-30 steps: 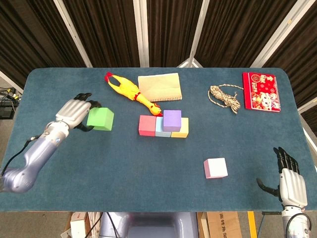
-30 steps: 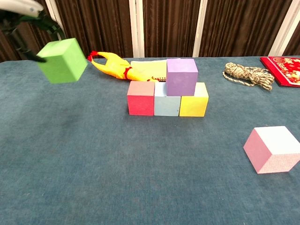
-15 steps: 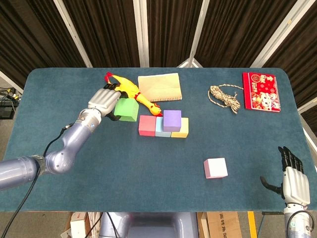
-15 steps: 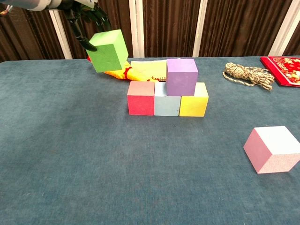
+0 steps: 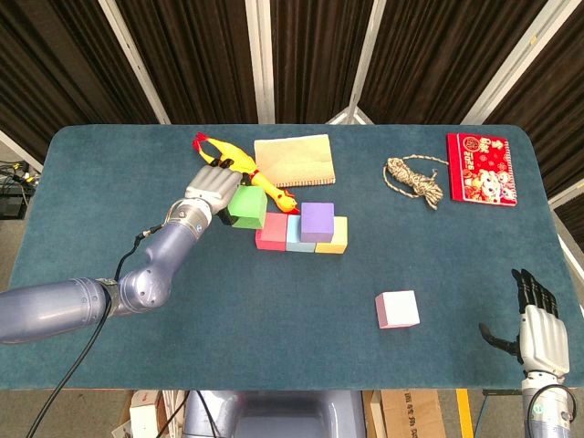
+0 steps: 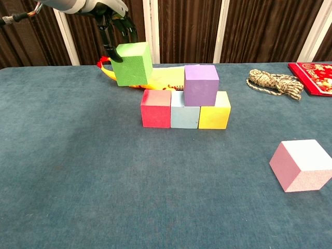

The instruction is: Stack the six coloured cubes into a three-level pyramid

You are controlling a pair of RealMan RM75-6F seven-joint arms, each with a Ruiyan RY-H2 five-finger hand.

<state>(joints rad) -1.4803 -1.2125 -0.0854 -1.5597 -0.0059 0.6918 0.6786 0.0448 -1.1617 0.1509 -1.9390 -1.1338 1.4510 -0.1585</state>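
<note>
A green cube, matte and slightly tilted, is held in the air by the left hand, whose thumb and fingers are clamped on its near and far sides. Just below and to the right of that hand, a row of red cube, light blue cube and yellow cube stands on the blue counter; a purple cube is seated on the blue and yellow ones. A pink cube lies well apart, nearer the right hand, which is spread at the counter's near edge and holds nothing. Behind the left hand a rubber chicken and a tan notebook are seen.
</note>
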